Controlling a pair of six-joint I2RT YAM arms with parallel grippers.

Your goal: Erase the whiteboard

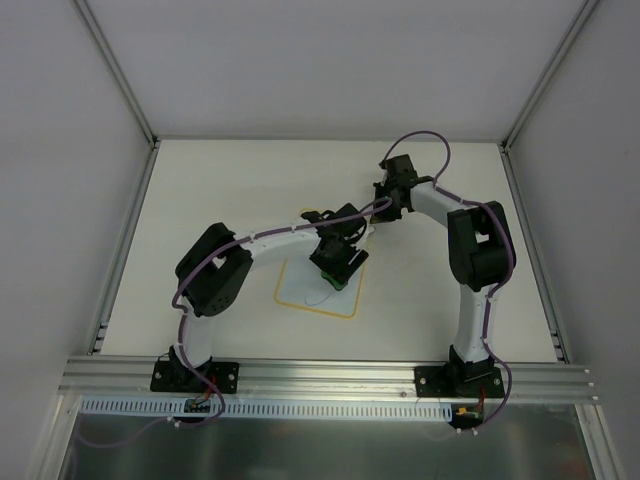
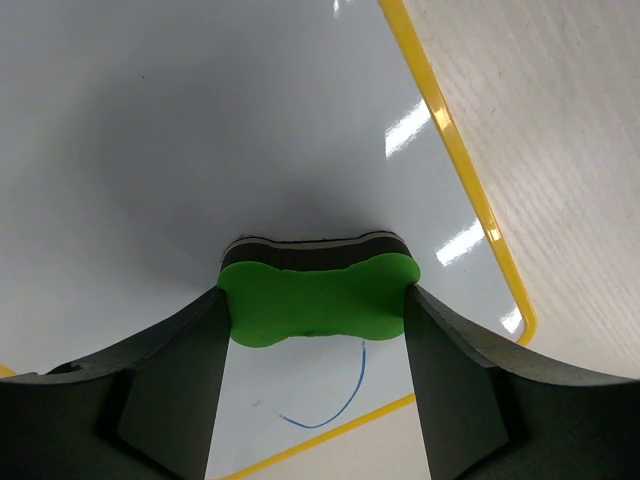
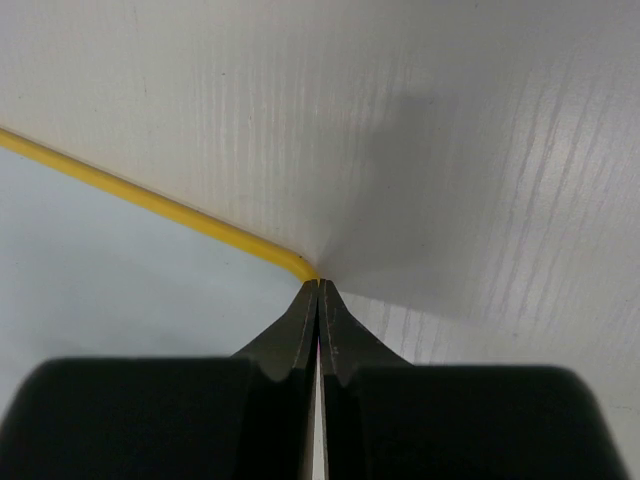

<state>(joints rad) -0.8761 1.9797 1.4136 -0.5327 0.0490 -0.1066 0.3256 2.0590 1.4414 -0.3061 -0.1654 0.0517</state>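
Note:
The whiteboard (image 1: pixel 298 290) lies flat on the table, white with a thin yellow border. My left gripper (image 1: pixel 338 268) is shut on a green bone-shaped eraser (image 2: pixel 300 310) with a dark felt underside, and presses it on the whiteboard (image 2: pixel 200 120). A thin curved blue pen line (image 2: pixel 345 398) lies on the board just in front of the eraser, near the yellow edge. My left gripper (image 2: pixel 315 305) holds the eraser by its rounded ends. My right gripper (image 3: pixel 318 286) is shut, with its tips touching the rounded far-right corner of the whiteboard (image 3: pixel 100 270). It also shows in the top view (image 1: pixel 372 224).
The pale wood-grain table (image 3: pixel 480 150) surrounds the board. White enclosure walls with metal frame posts (image 1: pixel 118 75) stand on three sides. An aluminium rail (image 1: pixel 330 372) carries both arm bases at the near edge.

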